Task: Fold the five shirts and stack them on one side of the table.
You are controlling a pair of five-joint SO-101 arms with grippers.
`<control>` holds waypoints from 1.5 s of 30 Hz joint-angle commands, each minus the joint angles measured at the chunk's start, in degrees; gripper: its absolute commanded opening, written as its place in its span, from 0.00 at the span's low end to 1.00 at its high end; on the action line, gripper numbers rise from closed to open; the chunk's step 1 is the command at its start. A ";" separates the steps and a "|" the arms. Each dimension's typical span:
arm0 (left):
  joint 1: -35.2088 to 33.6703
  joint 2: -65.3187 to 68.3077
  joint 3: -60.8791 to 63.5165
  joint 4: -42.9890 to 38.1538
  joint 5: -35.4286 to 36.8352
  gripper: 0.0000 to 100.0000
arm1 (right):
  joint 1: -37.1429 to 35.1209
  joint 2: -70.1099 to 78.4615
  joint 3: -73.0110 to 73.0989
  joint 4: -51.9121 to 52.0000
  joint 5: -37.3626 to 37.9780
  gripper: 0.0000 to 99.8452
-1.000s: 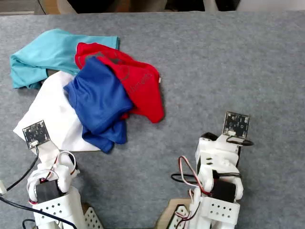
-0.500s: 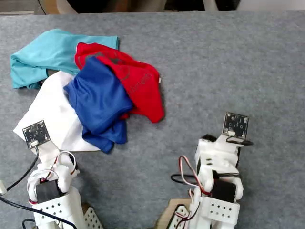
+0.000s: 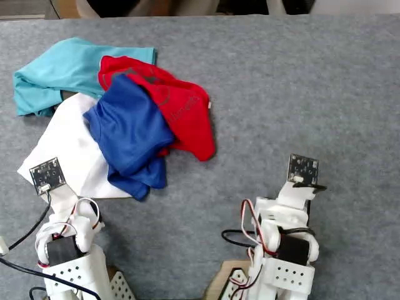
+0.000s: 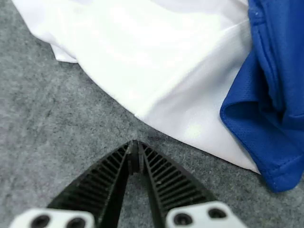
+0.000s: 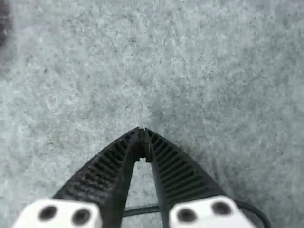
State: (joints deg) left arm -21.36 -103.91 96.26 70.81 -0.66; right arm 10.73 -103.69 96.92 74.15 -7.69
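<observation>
While the left claw [image 4: 134, 145] and right claw [image 5: 141, 132] were closed and empty, the white shirt [image 4: 142, 52] lay just ahead of the left.

Left arm [image 3: 62, 250], white plastic with black ribbed fingers [image 4: 102, 183], sat folded low at the near left. Left gripper [image 4: 134, 143] was closed tip to tip, nothing held. Right arm [image 3: 284, 240], same build, sat folded low at the near right. Right gripper [image 5: 141, 130] was closed, tips touching, nothing held.
</observation>
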 commanded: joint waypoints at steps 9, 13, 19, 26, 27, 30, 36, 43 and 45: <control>0.62 -0.40 0.62 -0.97 0.18 0.02 | -0.31 -4.09 -0.04 0.26 -0.35 0.01; 0.62 -0.40 0.62 -0.97 0.18 0.02 | -0.31 -4.09 -0.04 0.26 -0.35 0.01; 0.62 -0.40 0.62 -0.97 0.18 0.02 | -0.31 -4.09 -0.04 0.26 -0.35 0.01; 0.88 -0.40 0.62 -0.97 0.18 0.02 | -0.31 -4.09 -0.04 0.26 -0.35 0.01; 0.88 -0.40 0.62 -0.97 0.18 0.02 | -0.31 -4.09 -0.04 0.26 -0.35 0.01; 0.88 -0.40 0.62 -0.97 0.18 0.02 | -0.31 -4.09 -0.04 0.26 -0.35 0.01; 0.88 -0.40 0.62 -0.97 0.26 0.02 | -0.31 -4.09 -0.04 0.26 -0.35 0.01; 0.88 -0.40 0.62 -0.97 0.26 0.02 | -0.31 -4.09 -0.04 0.26 -0.35 0.01; 0.70 -0.48 0.62 -1.93 -0.09 0.02 | -0.31 -4.09 -0.04 0.26 -0.35 0.01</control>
State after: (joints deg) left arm -21.19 -103.91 96.26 70.55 -0.66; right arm 10.73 -103.69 96.92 74.15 -7.69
